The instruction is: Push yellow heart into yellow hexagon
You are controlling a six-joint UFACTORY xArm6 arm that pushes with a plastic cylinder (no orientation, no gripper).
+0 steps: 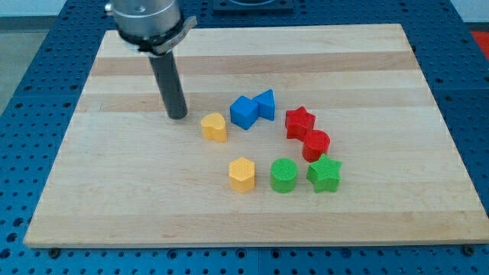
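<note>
The yellow heart (pixel 215 127) lies near the middle of the wooden board (pixel 114 191). The yellow hexagon (pixel 241 174) lies below it and slightly to the view's right, a gap apart from it. My tip (pixel 177 116) rests on the board just to the view's left of the yellow heart and a little above it, with a small gap between them.
A blue cube (pixel 244 111) and a blue triangle (pixel 265 104) sit right of the heart. A red star (pixel 299 122) and a red cylinder (pixel 315 144) lie further right. A green cylinder (pixel 283 175) and a green star (pixel 325 174) sit right of the hexagon.
</note>
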